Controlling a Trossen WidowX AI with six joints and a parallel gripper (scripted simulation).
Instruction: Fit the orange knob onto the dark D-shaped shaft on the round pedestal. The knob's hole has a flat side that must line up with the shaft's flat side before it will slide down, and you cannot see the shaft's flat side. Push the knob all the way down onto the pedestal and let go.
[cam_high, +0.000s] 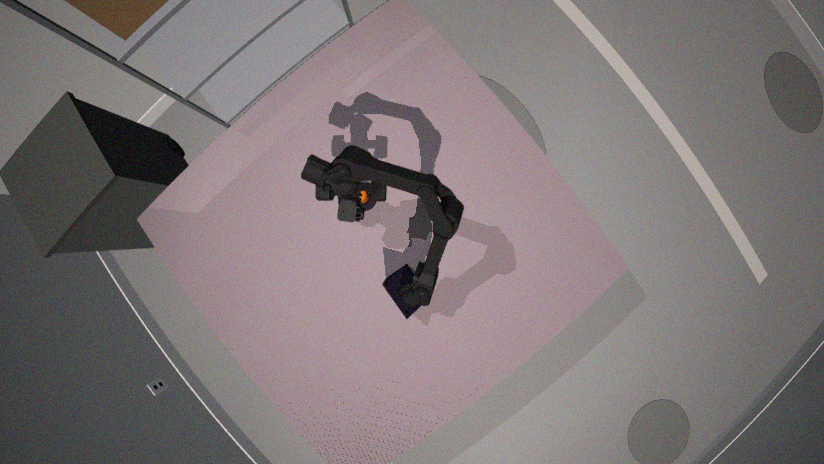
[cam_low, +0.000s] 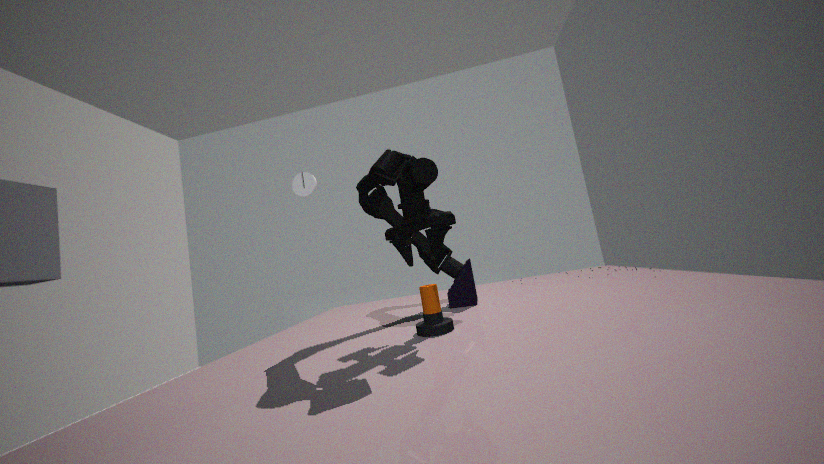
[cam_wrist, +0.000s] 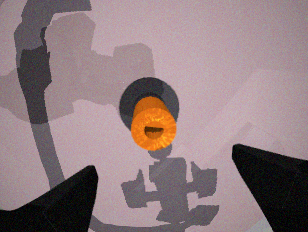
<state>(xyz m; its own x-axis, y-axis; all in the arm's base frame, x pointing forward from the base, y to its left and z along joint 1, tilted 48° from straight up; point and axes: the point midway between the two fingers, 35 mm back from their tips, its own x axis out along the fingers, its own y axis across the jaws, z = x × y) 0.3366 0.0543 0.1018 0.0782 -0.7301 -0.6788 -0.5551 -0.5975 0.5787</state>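
The orange knob (cam_high: 363, 197) (cam_low: 430, 300) (cam_wrist: 154, 116) stands upright on the dark round pedestal (cam_low: 435, 328) (cam_wrist: 128, 106). In the exterior view its lower end meets the pedestal's raised collar, with no bare shaft showing between them. The wrist view shows the dark D-shaped hole in its top face. The shaft's flat side cannot be made out. My gripper (cam_low: 423, 267) (cam_wrist: 166, 163) is open and empty above the knob, its fingers wide apart and not touching it. In the top view the arm hides part of the knob and pedestal.
The arm's dark base (cam_high: 396, 285) (cam_low: 463, 291) stands on the pink table top (cam_high: 276, 276) (cam_low: 547, 357), behind the pedestal in the exterior view. Shadows of the arm fall across the table around the pedestal. A dark box-shaped thing (cam_high: 57, 167) is beyond the table's edge in the top view.
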